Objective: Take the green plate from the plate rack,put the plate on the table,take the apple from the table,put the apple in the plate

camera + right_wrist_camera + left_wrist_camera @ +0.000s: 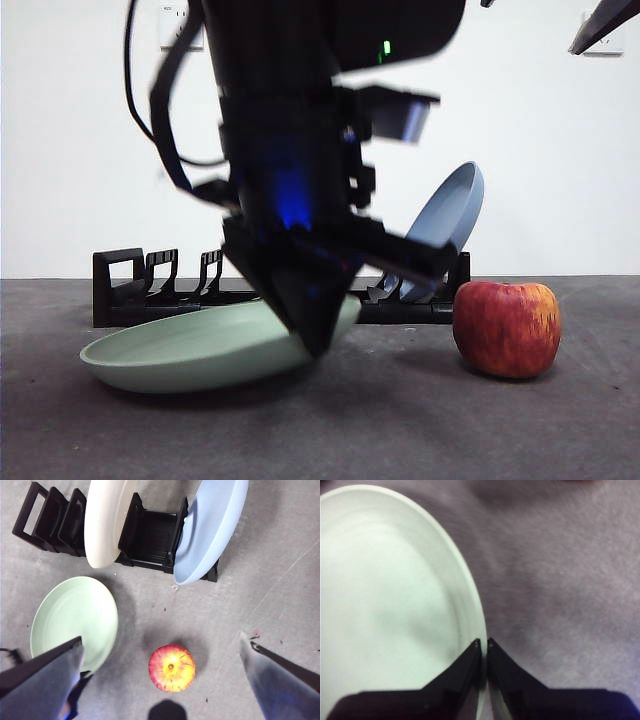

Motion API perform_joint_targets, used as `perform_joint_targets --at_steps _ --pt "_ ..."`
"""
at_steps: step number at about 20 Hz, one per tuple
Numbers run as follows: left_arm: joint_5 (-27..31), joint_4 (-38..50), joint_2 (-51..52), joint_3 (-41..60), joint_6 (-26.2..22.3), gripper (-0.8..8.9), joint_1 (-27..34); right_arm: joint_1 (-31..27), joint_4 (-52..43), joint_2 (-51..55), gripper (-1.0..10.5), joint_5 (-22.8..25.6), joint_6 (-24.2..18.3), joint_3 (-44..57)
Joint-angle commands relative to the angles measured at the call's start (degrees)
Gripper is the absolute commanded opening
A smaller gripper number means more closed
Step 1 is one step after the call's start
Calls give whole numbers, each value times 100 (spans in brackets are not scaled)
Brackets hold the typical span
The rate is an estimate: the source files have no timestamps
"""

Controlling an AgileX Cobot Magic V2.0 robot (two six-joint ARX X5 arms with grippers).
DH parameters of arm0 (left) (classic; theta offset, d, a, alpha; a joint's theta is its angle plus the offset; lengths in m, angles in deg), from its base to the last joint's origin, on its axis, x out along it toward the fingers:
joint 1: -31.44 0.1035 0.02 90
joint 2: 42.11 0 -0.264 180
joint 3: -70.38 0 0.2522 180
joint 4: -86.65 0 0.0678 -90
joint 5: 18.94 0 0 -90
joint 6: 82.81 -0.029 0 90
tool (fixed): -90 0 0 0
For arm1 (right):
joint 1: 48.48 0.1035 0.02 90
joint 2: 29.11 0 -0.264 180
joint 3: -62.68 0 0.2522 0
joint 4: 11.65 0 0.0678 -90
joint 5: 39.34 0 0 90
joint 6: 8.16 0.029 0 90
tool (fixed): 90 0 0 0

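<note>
Sage-green, the green plate point(190, 350) tilts just above the counter point(400, 430) before the plate rack point(130, 285), its rim pinched in the left pincer point(484, 642); a hurried release could skid it toward the apple point(507, 328), over which the right pincer point(160, 680) hangs wide.

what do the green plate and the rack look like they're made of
Green plate: probably matte plastic or melamine, possibly glazed ceramic; pale, even, no sharp glare. Plate rack: most likely moulded black plastic, with a dull sheen and ribbed, slotted holders. Neither can be settled by look alone.
</note>
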Motion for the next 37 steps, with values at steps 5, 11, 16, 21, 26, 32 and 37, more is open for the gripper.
perform_joint_targets --at_steps 5,11,16,21,26,32,37 --pt "-758 116 -299 31 -22 0 -81 2 -33 -37 563 101 52 -22" --pt "-778 114 -177 26 -20 236 -48 2 -37 -37 563 101 50 -22" --pt "-782 107 446 -72 -17 261 17 2 -35 -37 563 177 35 -22" --pt "-787 -328 2273 -664 -24 261 -144 2 87 -37 563 332 -118 -15" --pt "-1071 -721 4026 -1327 -485 261 -131 129 463 258 563 461 -157 354" --pt "-1040 -2275 5455 -1373 -719 261 24 859 -72 2205 563 857 584 2546" --pt "-1047 -4024 6087 -1340 -140 261 17 1462 -216 3665 563 1401 1615 3936"
